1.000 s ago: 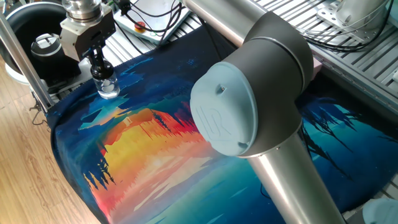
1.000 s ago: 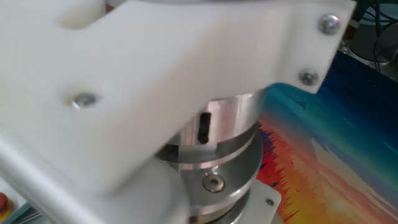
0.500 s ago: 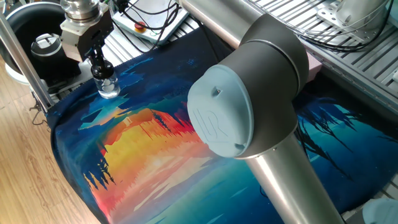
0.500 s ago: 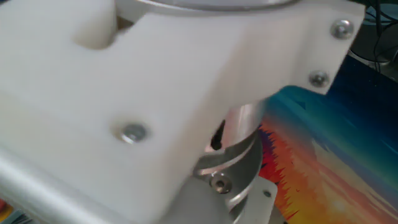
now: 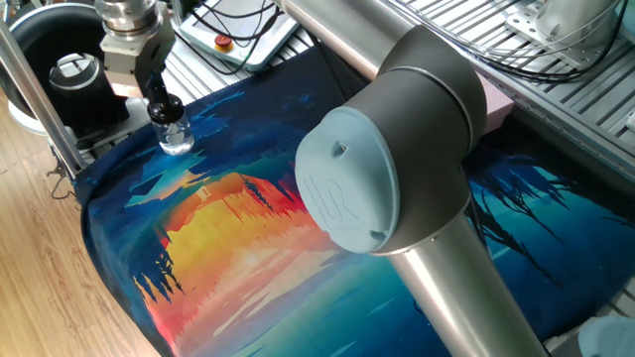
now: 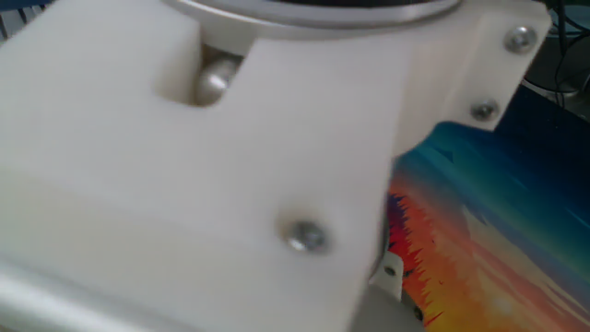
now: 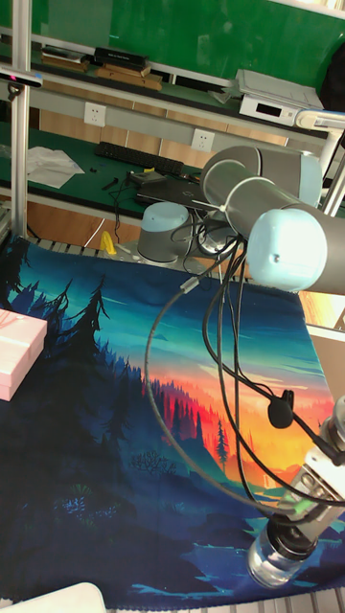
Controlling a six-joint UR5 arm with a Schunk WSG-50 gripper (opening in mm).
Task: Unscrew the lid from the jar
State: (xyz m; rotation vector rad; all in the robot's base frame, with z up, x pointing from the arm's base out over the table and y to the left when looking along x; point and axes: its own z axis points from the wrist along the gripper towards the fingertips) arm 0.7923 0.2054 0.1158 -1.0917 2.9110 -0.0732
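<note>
Your gripper (image 5: 159, 99) stands straight down over the jar (image 5: 176, 137) near the corner of the painted mat (image 5: 248, 228), its dark fingers closed around the lid (image 5: 165, 109), which sits on the neck; the other fixed view shows only the white mount up close. Expect the jar to be light, hard and slippery glass, free to spin on the cloth and easy to tip, so keep your hold on the cap's sides and nothing lower. Against half a second ago, the wrist block has turned about its vertical axis while the jar stands in the same spot, upright.
</note>
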